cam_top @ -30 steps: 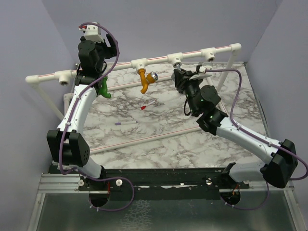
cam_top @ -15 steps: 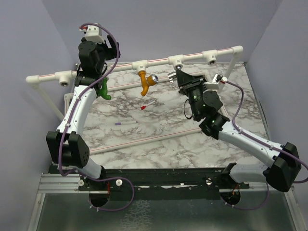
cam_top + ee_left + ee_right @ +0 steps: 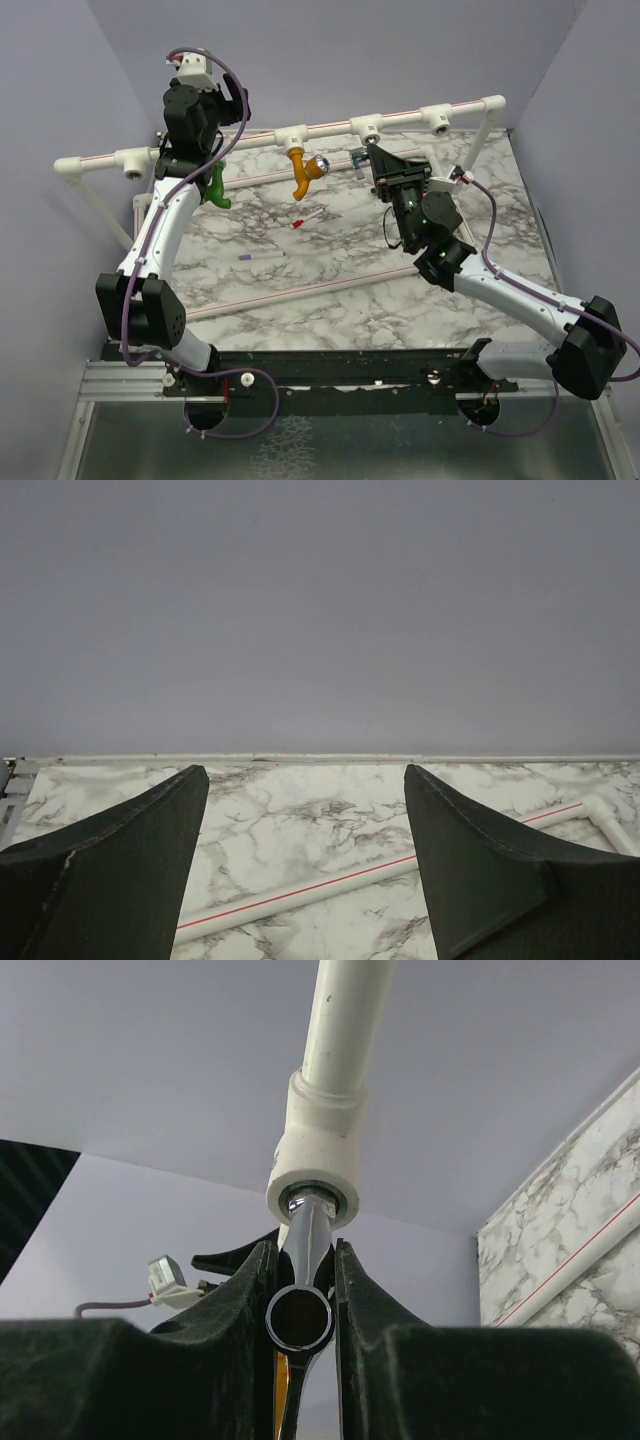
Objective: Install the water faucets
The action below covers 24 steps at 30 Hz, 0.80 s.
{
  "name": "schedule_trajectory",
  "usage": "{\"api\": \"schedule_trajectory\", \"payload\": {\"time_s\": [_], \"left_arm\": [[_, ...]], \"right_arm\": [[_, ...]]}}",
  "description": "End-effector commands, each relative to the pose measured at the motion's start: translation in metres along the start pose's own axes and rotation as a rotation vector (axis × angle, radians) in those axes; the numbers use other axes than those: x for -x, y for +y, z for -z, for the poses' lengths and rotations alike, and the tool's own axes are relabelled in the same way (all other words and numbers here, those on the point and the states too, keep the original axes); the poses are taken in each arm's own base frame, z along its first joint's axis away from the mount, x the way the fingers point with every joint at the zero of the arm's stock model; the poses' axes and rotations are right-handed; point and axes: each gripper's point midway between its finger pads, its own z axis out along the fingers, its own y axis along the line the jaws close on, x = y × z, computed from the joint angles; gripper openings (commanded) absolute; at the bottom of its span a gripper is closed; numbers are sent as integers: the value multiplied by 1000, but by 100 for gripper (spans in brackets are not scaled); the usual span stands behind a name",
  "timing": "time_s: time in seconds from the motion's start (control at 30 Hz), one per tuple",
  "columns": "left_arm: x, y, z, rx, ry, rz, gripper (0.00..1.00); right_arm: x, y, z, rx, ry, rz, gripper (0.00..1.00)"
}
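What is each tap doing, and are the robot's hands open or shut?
green faucet: hanging by the white pipe, joint hidden by the left arm.
orange faucet: fitted in its tee, spout down.
grey faucet: end in a tee socket, clamped.
left gripper: open, empty.
right gripper: shut on the grey faucet.

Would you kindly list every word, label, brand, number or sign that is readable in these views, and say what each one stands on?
None: no view shows any readable text.
The white pipe bears only a thin red stripe, no lettering.
The grey metal faucet clamped in the right pincer shows bare metal, with no brand or number.
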Motion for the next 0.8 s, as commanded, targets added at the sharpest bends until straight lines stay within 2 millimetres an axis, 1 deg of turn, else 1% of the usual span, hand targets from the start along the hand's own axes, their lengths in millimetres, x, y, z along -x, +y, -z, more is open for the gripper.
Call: {"api": "schedule_trajectory", "payload": {"time_s": [0.0, 0.07, 0.1, 0.23, 0.33, 0.4, 0.47, 0.53, 0.63, 0.73, 0.77], "left_arm": [[-152, 24, 12, 64, 445, 14, 81], [-152, 24, 12, 65, 445, 12, 81], [-152, 25, 12, 66, 445, 12, 81], [-153, 25, 11, 66, 447, 12, 81], [-152, 25, 11, 66, 446, 12, 81], [-152, 25, 11, 67, 446, 12, 81], [-153, 25, 11, 67, 447, 11, 81], [-153, 25, 11, 67, 447, 11, 81], [-152, 24, 11, 66, 447, 13, 81], [-152, 25, 12, 67, 445, 12, 81], [-152, 25, 12, 67, 445, 12, 81]], "right_arm": [[-9, 18, 9, 37, 70, -69, 0], [-11, 17, 10, 35, 80, -8, 1], [-11, 17, 10, 30, 85, 19, 4], [-11, 15, 12, 41, 96, 139, 30], [-11, 10, 14, 19, 108, 204, 45], [-10, 6, 16, 0, 117, 227, 58], [-10, 3, 18, -12, 125, 245, 66], [-7, 0, 21, -20, 121, 254, 70], [1, 4, 25, -9, 104, 291, 73], [10, 10, 28, -6, 93, 383, 73], [14, 8, 30, -18, 93, 422, 73]]}}
